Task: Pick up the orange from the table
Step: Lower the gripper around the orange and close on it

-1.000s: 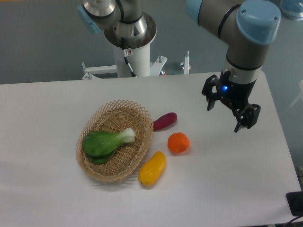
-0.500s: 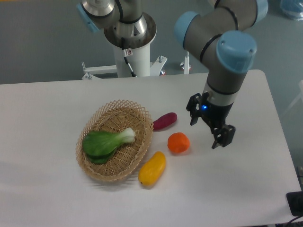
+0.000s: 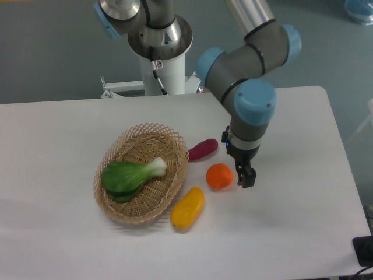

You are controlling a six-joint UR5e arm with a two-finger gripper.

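Orange, small, round, smooth fruit (image 3: 220, 176) lies just left of black two-finger gripper (image 3: 243, 177); finger spread unclear

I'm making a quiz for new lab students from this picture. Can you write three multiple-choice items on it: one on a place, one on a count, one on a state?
1. Where is the leafy green vegetable?
A. in the basket
B. on the bare table
C. in the end effector

2. How many pieces of produce lie on the table outside the basket?
A. one
B. three
C. five

3. What is the state of the orange?
A. lifted in the air
B. resting on the table
C. inside the basket

Answers:
1. A: the leafy green vegetable lies inside the basket.
2. B: the orange, the yellow fruit and the purple vegetable lie on the table.
3. B: the orange sits on the table, with the end effector just beside it.
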